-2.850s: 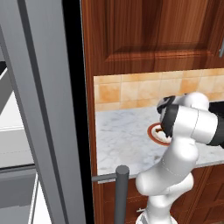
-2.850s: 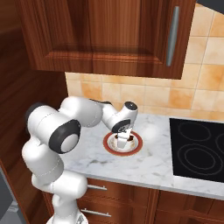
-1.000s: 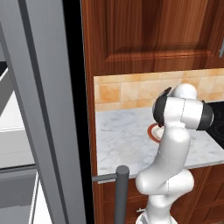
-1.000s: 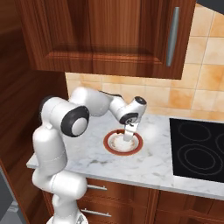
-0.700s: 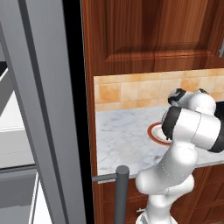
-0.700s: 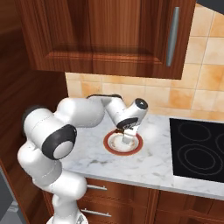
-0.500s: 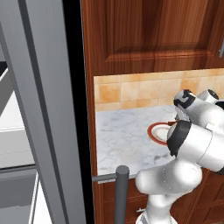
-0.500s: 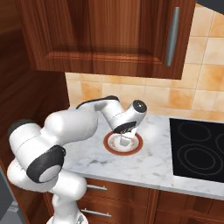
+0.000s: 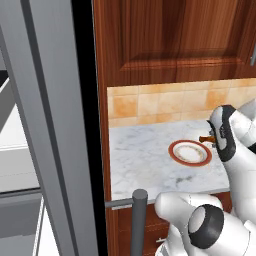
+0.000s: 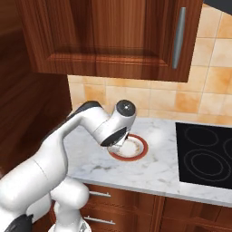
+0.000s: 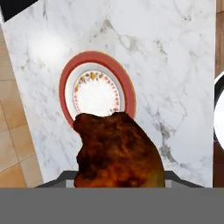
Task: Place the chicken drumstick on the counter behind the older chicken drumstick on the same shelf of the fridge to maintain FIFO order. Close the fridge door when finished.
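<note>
My gripper (image 11: 116,179) is shut on the brown chicken drumstick (image 11: 116,151), which hangs above the empty red-rimmed plate (image 11: 97,92); the meat hides the fingertips. In the left base view the drumstick's end (image 9: 205,139) pokes out left of the gripper (image 9: 214,141), over the plate's (image 9: 190,152) far right rim. In the right base view the gripper (image 10: 118,145) is over the plate's (image 10: 132,147) left edge on the marble counter (image 10: 154,170). The fridge's grey open door (image 9: 50,130) stands at the left. The fridge's shelf and the older drumstick are out of view.
A black cooktop (image 10: 206,154) lies on the counter to the right of the plate. Dark wooden upper cabinets (image 10: 113,36) hang over the counter, above orange-tan tiles (image 9: 150,105). A grey vertical bar handle (image 9: 139,220) rises beside the arm's base.
The gripper has lifted the drumstick off the plate, leaving it empty. The arm's elbow has swung down while the hand stayed near the plate.
</note>
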